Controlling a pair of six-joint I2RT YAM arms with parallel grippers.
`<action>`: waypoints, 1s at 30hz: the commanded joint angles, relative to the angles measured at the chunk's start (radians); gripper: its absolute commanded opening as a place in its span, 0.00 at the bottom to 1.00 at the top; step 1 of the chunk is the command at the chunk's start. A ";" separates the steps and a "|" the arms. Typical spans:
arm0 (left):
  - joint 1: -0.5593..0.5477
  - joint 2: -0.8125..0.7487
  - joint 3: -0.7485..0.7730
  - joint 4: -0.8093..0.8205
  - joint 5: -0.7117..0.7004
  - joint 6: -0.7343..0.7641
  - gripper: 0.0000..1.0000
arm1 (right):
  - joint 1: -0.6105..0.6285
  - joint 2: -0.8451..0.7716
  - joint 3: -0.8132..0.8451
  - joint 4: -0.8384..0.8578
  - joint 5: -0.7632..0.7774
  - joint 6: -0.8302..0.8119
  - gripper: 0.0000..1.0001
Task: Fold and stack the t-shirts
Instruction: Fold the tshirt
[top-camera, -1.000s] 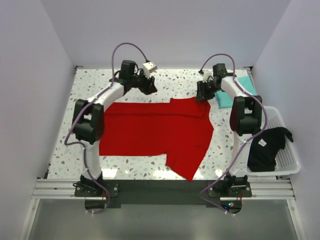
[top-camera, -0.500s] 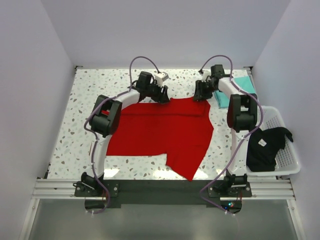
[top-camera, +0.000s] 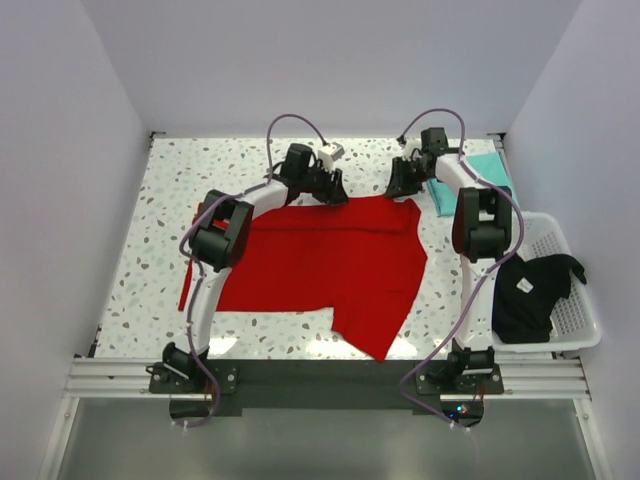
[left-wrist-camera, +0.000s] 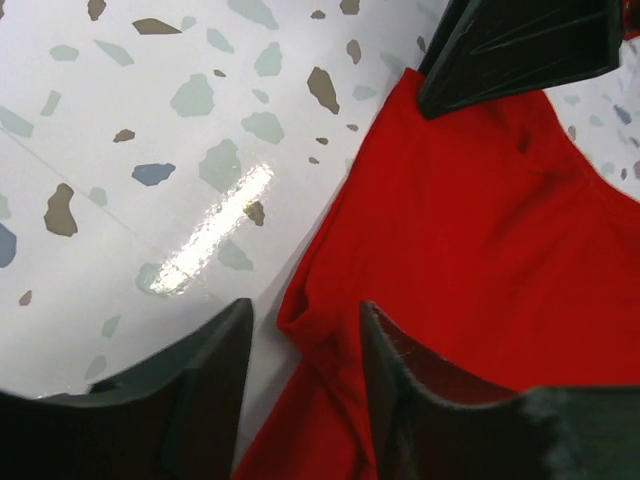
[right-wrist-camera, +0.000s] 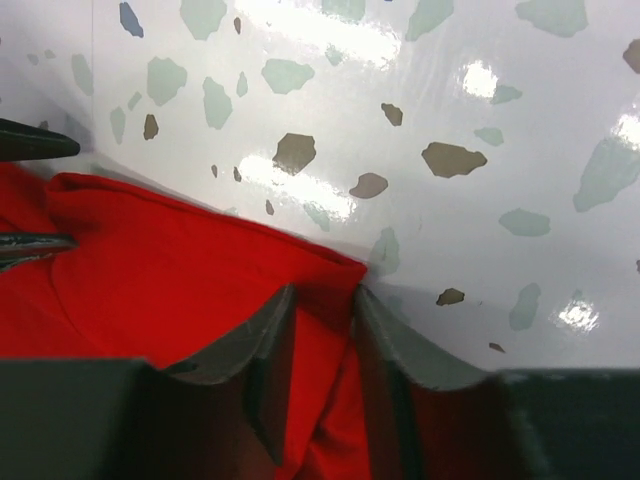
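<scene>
The red t-shirt lies spread flat on the speckled table. My left gripper is low at the shirt's far edge. In the left wrist view it is open, with a small bunched fold of the red edge between the jaws. My right gripper is at the shirt's far right corner. In the right wrist view it is closing on the red cloth. The mint-teal t-shirt lies folded at the far right. The black t-shirt hangs over the basket.
A white lattice basket stands at the table's right edge, near the right arm. The right gripper's dark fingers show in the left wrist view, close ahead of the left gripper. White walls close in the table on three sides.
My left gripper has swung right along the shirt's far edge and come down onto it, close to the right gripper. The right gripper has barely moved.
</scene>
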 joint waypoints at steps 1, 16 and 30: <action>-0.004 0.019 0.057 0.065 0.056 -0.043 0.43 | -0.005 0.011 0.050 0.013 -0.052 0.019 0.24; -0.004 -0.247 -0.201 0.165 0.142 0.032 0.00 | -0.007 -0.244 -0.126 -0.056 -0.161 -0.093 0.00; -0.036 -0.415 -0.488 0.133 0.203 0.162 0.03 | -0.005 -0.439 -0.418 -0.173 -0.172 -0.283 0.00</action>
